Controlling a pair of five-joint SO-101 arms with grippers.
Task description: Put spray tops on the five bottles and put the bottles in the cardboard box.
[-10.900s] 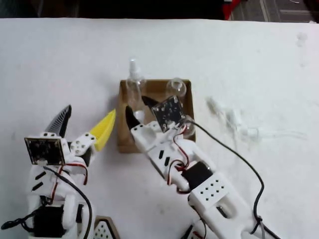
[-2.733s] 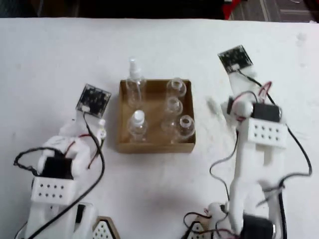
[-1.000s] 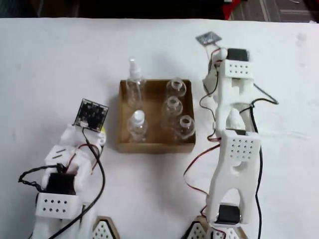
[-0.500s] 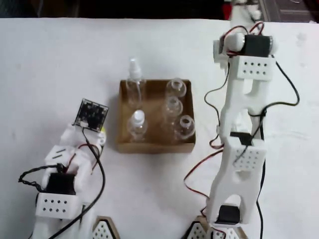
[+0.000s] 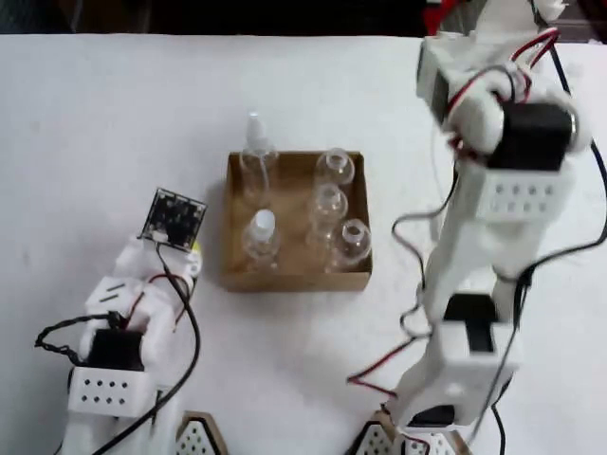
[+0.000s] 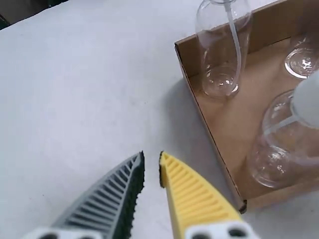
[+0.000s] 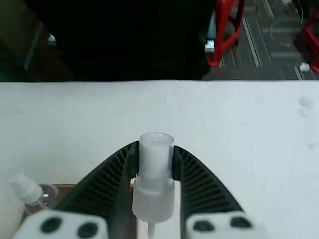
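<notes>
A: How far along does the job look?

B: All five bottles stand inside the cardboard box (image 5: 296, 281). Two carry tops: the far-left bottle (image 5: 254, 161) and the near-left bottle (image 5: 258, 239). The three open bottles (image 5: 329, 203) in the right-hand column have bare necks.

A: So the boxing is done and the capping is what remains?

B: That is the fair reading: two of five capped, three to go. Whether the two fitted tops are pressed fully home is hard to judge from above.

A: And the arms?

B: The right gripper (image 7: 155, 148) is clamped on a white spray top (image 7: 155, 174), which sits upright between its black fingers, high above the far part of the table (image 5: 114, 104). The right arm (image 5: 503, 171) rises to the right of the box.

A: The other one?

B: The left gripper (image 6: 151, 160) sits low over the table just beside the box's left wall. Its grey and yellow fingers are all but closed, with a thin slit between them and nothing in them.

A: What does the next move call for?

B: Probably lowering the held top onto one of the open necks. The narrow mouth leaves little room for error.
</notes>
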